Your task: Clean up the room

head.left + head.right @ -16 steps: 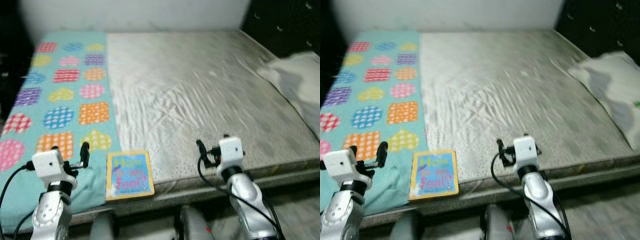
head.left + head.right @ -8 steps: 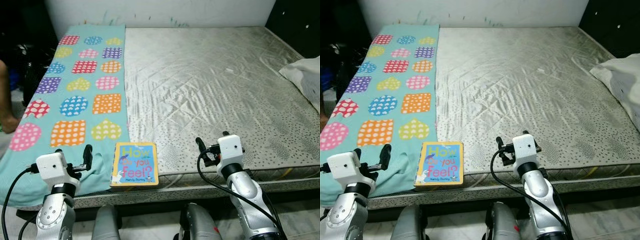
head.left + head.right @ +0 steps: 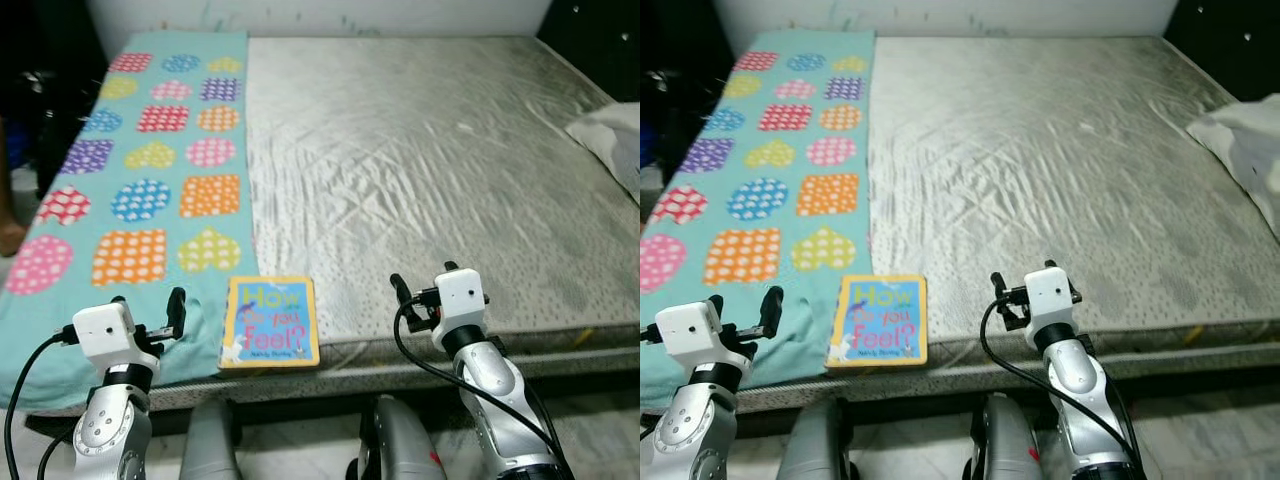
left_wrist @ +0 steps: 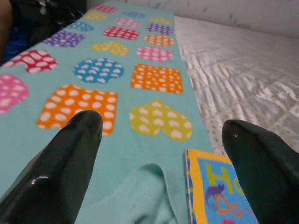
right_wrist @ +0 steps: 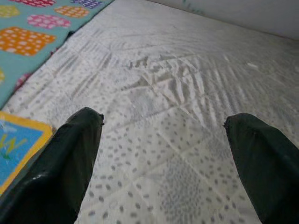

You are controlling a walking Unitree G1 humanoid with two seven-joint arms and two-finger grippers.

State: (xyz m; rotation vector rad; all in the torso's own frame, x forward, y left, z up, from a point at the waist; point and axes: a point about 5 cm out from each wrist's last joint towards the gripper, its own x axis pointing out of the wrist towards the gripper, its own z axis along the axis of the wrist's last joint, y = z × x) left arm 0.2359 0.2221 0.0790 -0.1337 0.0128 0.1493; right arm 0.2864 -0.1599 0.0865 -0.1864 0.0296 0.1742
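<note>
Grey quilted mattress [image 3: 430, 180] carries a yellow-edged blue picture book [image 3: 269, 321] at its near edge, between both spread-fingered grippers, left gripper [image 3: 146, 311] nearest, probably reaching next.

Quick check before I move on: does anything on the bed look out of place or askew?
Yes, the board book lies loose at the near edge of the mattress, beside the patterned blanket, whose near corner is rumpled. A pillow lies on the far right side. The left hand and right hand hover open, holding nothing.

Both silver arms raised forward, left pincer [image 3: 146, 312] fingers spread; right pincer [image 3: 422, 283] likewise spread
</note>
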